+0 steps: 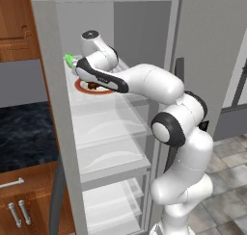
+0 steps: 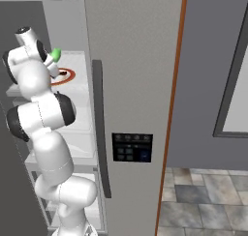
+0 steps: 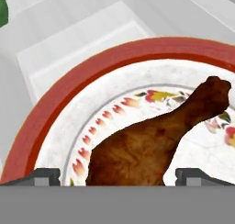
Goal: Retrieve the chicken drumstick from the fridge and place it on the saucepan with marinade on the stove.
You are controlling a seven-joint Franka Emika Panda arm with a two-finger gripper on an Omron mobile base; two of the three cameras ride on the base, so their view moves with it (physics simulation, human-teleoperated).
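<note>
Reaching into the open fridge [image 1: 53,84], my tool [image 3: 117,175] hangs spread wide over the drumstick [image 3: 151,142], one fingertip [image 3: 43,176] on each side of its thick end, nothing grasped. Drumstick lies on a red-rimmed plate [image 3: 69,99] on an upper shelf [image 1: 103,111], bone end pointing away from me. Green ball [image 1: 71,60] sits near the plate's far side.

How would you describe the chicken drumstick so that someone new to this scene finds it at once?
Look inside the open fridge, on its upper white shelf, at the red-rimmed plate. The chicken drumstick lies on it, between the open gripper's fingertips. It is brown and club-shaped, unlike the small green ball nearby.
</note>
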